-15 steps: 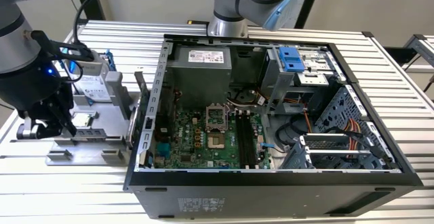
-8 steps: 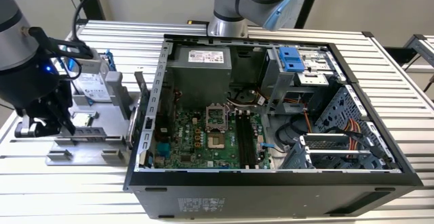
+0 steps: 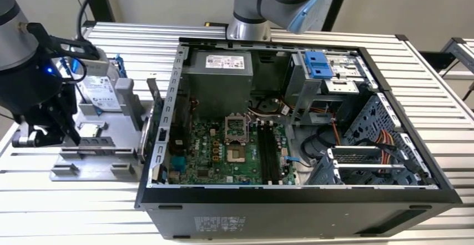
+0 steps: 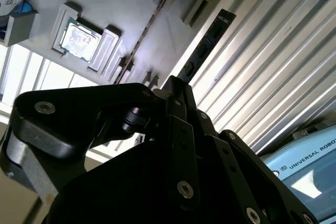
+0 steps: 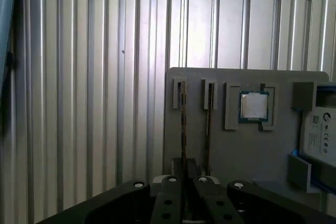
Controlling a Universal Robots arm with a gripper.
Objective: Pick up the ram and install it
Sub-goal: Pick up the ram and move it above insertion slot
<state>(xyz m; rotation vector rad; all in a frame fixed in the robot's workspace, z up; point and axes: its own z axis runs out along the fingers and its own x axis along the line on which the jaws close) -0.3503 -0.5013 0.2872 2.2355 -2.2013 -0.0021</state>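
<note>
The ram point(image 5: 182, 124) is a thin dark stick held on edge above one slot of the grey holder plate point(image 5: 236, 150). Its near end runs in between my gripper's point(image 5: 184, 174) black fingers, which stand close on both sides of it. In the second wrist view the ram point(image 4: 207, 43) reaches out from the gripper point(image 4: 176, 90) past the plate's edge, over the ribbed table. In the exterior view my gripper point(image 3: 44, 134) hangs over the plate point(image 3: 96, 150) at the exterior view's left. The black motherboard slots point(image 3: 268, 156) lie inside the open computer case point(image 3: 296, 200).
A second stick point(image 5: 208, 121) sits in the neighbouring slot. On the same plate rest a square silver CPU point(image 5: 253, 106) and a hard drive point(image 3: 100, 89) in a blue frame. Another arm's base point(image 3: 248, 28) stands behind the case. Ribbed aluminium table point(image 5: 79, 103) surrounds the plate.
</note>
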